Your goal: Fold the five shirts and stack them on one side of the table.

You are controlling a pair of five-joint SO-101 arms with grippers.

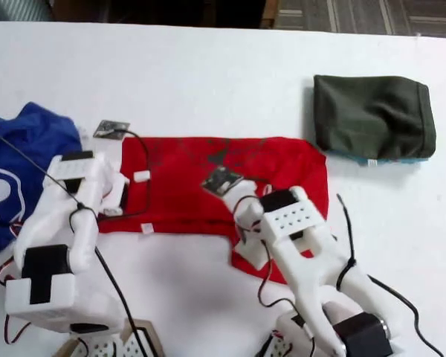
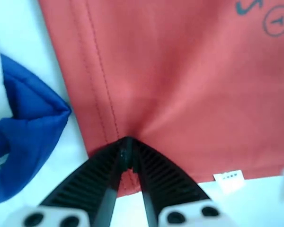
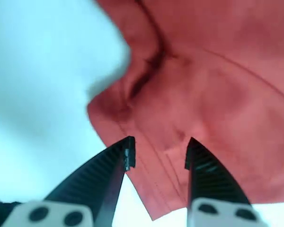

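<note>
A red shirt (image 1: 230,175) lies spread across the middle of the white table (image 1: 208,82). My left gripper (image 2: 127,152) is shut on the red shirt (image 2: 180,85), pinching its hem near the left edge, where the cloth puckers. In the high view this arm (image 1: 82,193) sits at the shirt's left side. My right gripper (image 3: 158,153) stands open over the red shirt's (image 3: 213,109) lower corner, with the hem lying between its fingers. A folded dark green shirt (image 1: 373,117) rests at the back right on a light blue one. A crumpled blue shirt (image 1: 15,167) lies at the left.
The blue shirt (image 2: 23,142) lies right beside the left gripper. A small white tag (image 2: 228,178) sticks out of the red hem. Black cables (image 1: 137,160) trail over the red shirt. Bare table stretches along the far side and at the right front.
</note>
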